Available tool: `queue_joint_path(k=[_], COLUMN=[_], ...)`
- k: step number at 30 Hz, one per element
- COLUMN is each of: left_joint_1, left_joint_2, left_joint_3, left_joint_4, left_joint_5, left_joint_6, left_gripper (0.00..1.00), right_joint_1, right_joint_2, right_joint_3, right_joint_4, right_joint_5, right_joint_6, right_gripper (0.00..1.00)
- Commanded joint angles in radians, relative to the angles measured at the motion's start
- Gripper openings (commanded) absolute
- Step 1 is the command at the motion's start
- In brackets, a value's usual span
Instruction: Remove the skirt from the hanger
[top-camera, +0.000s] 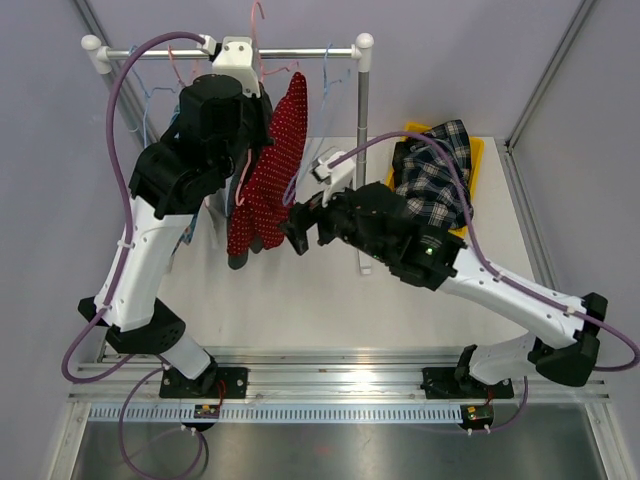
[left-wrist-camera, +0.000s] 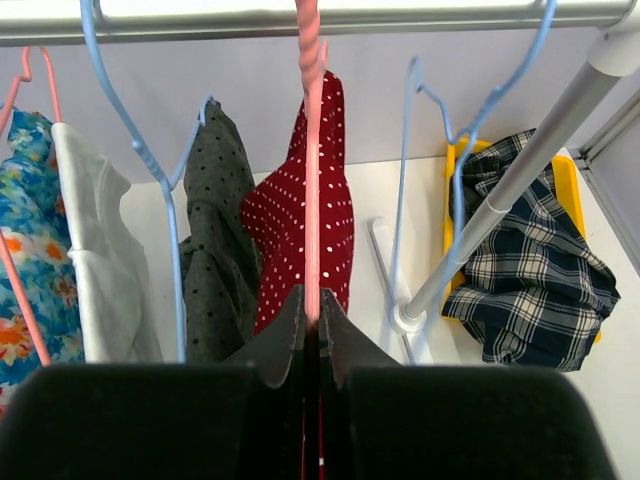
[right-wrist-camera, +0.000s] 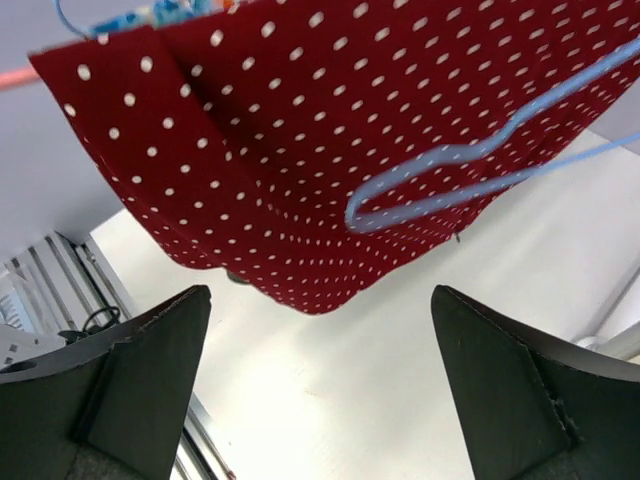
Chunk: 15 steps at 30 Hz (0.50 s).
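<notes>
Red dotted skirt (top-camera: 270, 170) hangs on the pink hanger (left-wrist-camera: 312, 150), which is held up in front of the rack rail (top-camera: 230, 52) about mid-rail, at the far side of the table (top-camera: 300, 310). My left gripper (left-wrist-camera: 312, 318) is up by the rail, fingers pinched closed on the pink hanger wire, skirt fabric right against them. My right gripper (right-wrist-camera: 320, 300) sits just right of the skirt's lower part, fingers spread wide, hem just ahead, not touching. A blue hanger (right-wrist-camera: 470, 165) hangs between my right fingers and the skirt. On the rail left of the skirt: grey dotted garment (left-wrist-camera: 215, 240), white garment (left-wrist-camera: 95, 260), floral garment (left-wrist-camera: 25, 230). Right of the rack post, plaid cloth (top-camera: 435, 180) lies heaped in a yellow tray (top-camera: 475, 150).
</notes>
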Motion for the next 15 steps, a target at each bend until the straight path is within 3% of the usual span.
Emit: queue_joint_path(k=[1, 15], left_joint_1=[-0.005, -0.005], left_joint_2=[-0.045, -0.145], left_joint_3=[0.008, -0.104], left_joint_4=[0.069, 0.099], left_joint_5=[0.0, 0.021], left_joint_6=[-0.012, -0.039], left_gripper=[0.0, 0.0], right_joint_1=[0.081, 0.092], right_joint_2=[0.08, 0.258], right_joint_3=[0.066, 0.117], right_joint_4=[0.035, 0.18], right_joint_5=[0.12, 0.163], right_joint_6=[-0.038, 0.025], right_gripper=[0.99, 0.99])
